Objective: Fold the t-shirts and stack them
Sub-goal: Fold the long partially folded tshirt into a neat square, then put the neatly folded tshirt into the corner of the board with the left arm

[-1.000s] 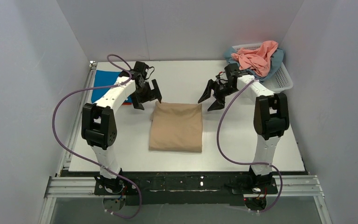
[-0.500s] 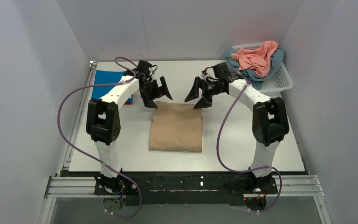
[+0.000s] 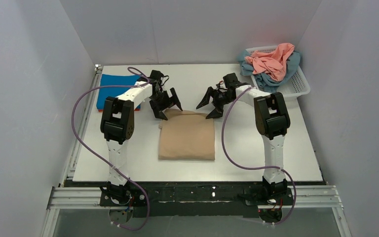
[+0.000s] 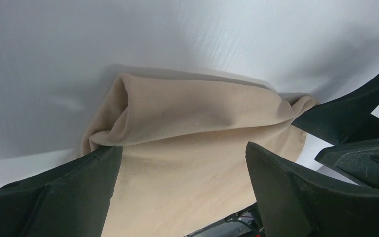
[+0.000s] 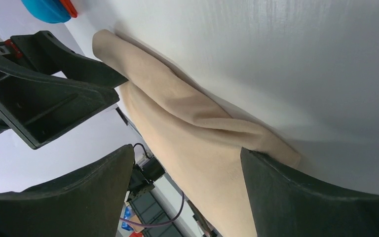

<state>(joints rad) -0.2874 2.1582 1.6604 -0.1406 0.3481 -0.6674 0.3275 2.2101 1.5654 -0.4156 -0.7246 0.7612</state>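
Tan t-shirt (image 3: 186,136) under splayed left gripper (image 3: 169,111), right gripper (image 3: 205,111).

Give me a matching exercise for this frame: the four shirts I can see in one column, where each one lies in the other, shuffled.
Shirts
1. tan t-shirt
2. blue t-shirt
3. salmon-pink t-shirt
4. teal t-shirt

Places
A. crumpled on top of the heap in the basket
B. folded in the middle of the table
C. lying flat at the table's far left
D. under another shirt in the basket

Pairs: 1-B, 2-C, 3-A, 4-D
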